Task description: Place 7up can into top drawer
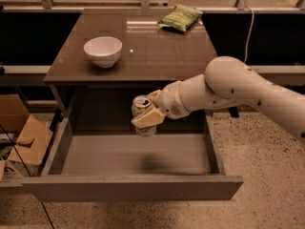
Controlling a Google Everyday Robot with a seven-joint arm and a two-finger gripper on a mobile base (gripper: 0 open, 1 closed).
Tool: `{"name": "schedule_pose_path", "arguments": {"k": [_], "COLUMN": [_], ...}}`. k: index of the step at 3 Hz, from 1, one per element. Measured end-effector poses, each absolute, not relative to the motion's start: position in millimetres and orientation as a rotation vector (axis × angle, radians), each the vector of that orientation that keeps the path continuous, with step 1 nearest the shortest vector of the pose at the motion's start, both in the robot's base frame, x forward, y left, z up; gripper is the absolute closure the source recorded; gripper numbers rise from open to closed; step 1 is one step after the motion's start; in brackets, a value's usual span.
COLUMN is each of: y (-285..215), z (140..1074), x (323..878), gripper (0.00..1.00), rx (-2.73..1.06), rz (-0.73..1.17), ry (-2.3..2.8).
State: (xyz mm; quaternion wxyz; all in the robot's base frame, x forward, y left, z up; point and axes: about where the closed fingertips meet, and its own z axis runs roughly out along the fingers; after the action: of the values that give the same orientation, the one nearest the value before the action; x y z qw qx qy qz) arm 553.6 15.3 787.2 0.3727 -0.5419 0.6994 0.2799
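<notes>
Arm (pixel 228 87) comes in from the right side of the view, white & thick, reaching left across the front of the table (pixel 157 61). Gripper (pixel 148 110) sits just below the table's front edge, above the open drawer (pixel 133 188), nearer its back than its front, approx mid-width. Jaws are clenched on the can (pixel 141 103): one tan finger (pixel 148 119) lies across the can's near side, the other shows behind it at upper right. Can rests on no surface; it is held in the air over the back part of the drawer, roughly upright w/ a slight tilt. Its shiny top faces up & toward the camera, and its bottom end pokes out under the finger. A dark shadow lies on the drawer bottom below it.

Drawer is pulled well out toward the camera: grey, wide, shallow, w/ a smooth bottom, flat front panel nearest, side walls either side.

On the tabletop: white bowl (pixel 103 50) at left, upright, well apart from the can. Green chip bag (pixel 180 18) lies at the far edge, right of centre, well apart from the bowl.

Left of the drawer, on the speckled floor (pixel 271 147), is a cardboard box (pixel 24 137) w/ flaps open. A thin cable (pixel 249 27) hangs behind the table at right, above the arm.
</notes>
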Motion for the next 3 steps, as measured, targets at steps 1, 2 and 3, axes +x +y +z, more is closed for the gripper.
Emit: {"name": "schedule_pose_path", "arguments": {"k": [1,2,3], "y": [14.5,5.3,-3.4], "z": [748.9,706.7,683.6], "x": [549.5,546.1,545.2], "gripper": [1.0,0.89,0.67], "rx": [-1.385,-1.338,-1.291], "rz": [0.752,0.787,0.794], "ry": [1.78,1.797,1.828]}}
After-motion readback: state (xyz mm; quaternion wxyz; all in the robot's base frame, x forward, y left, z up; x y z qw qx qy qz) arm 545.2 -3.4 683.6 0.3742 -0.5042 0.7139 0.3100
